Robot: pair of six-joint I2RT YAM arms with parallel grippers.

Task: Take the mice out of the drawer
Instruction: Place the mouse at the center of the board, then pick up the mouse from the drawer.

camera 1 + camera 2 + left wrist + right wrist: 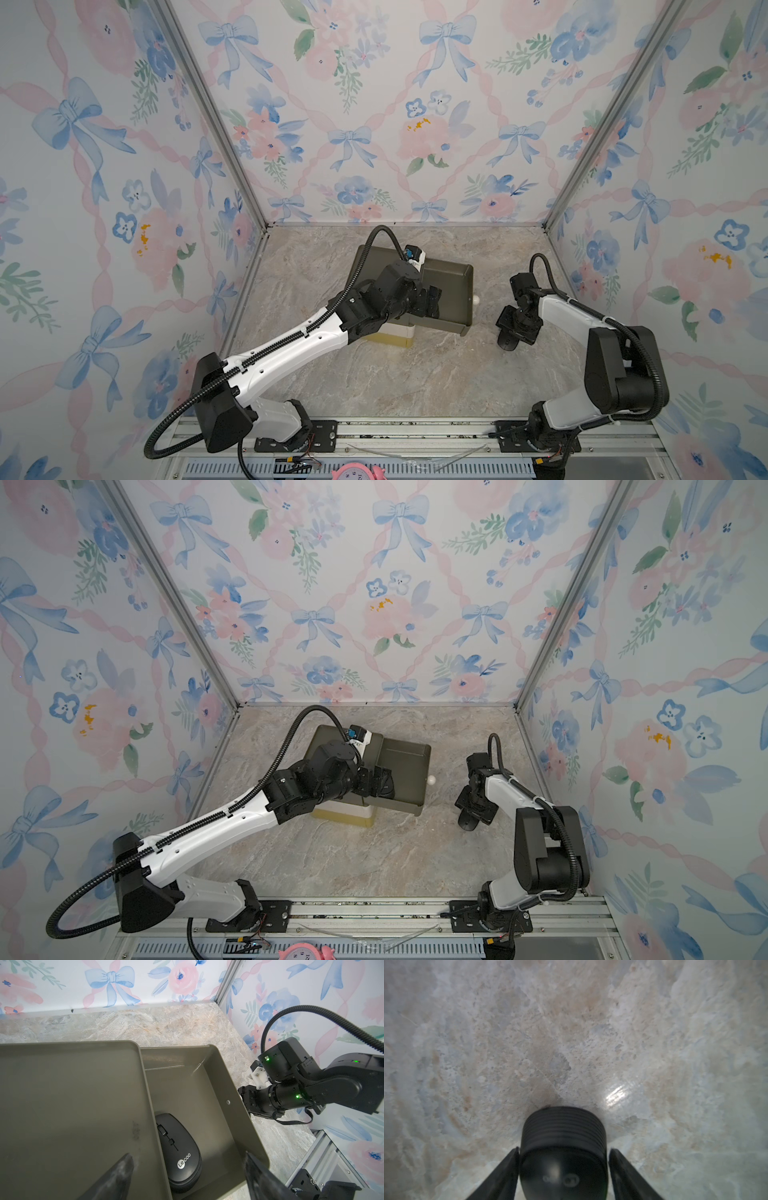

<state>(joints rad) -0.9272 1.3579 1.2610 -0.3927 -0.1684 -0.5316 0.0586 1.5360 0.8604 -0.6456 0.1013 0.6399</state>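
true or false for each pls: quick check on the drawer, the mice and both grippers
1. A black mouse lies inside the open drawer. True.
2. The left gripper is shut on that mouse. False: its jaws stand wide apart above the drawer and hold nothing.
3. A second black mouse sits between the fingers of the right gripper, outside the drawer, down at the table. True.
4. A pink mouse lies on the table beside the drawer. False: no pink mouse shows in any view.

Soft, even light; a glare patch on the tabletop point(615, 1096); the near mouse point(562, 1167) blurred.
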